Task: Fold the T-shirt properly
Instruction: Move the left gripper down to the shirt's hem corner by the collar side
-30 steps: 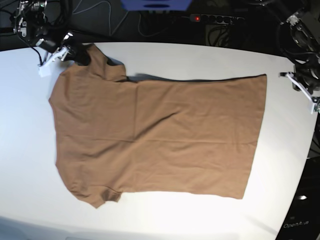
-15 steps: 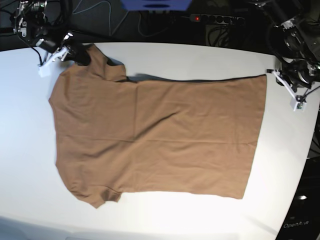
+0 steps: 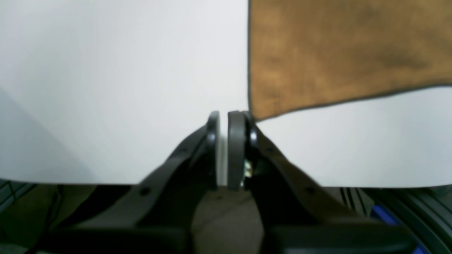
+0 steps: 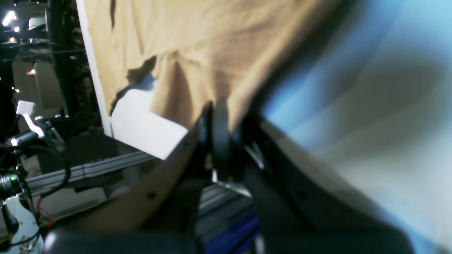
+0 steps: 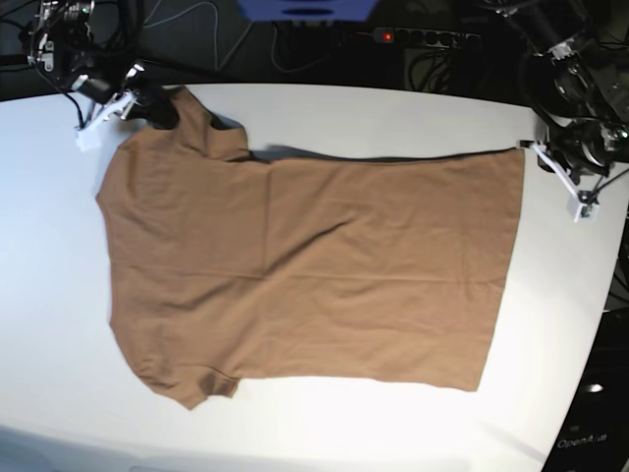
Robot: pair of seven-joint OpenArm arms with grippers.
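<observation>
The tan-brown T-shirt lies spread flat on the white table, collar end to the left and hem to the right. At the far left, my right gripper is shut on the far sleeve, holding it slightly bunched. In the right wrist view, cloth runs straight into the closed tips of the right gripper. My left gripper sits at the far hem corner. In the left wrist view the left gripper is shut on nothing, and the shirt corner lies just beside its right finger.
A power strip with a red light and cables run behind the table's back edge, beside a blue object. The table's curved right edge passes close under the left arm.
The left arm has moved in from the table's right edge to the shirt's far hem corner. The right arm and the shirt have not moved.
</observation>
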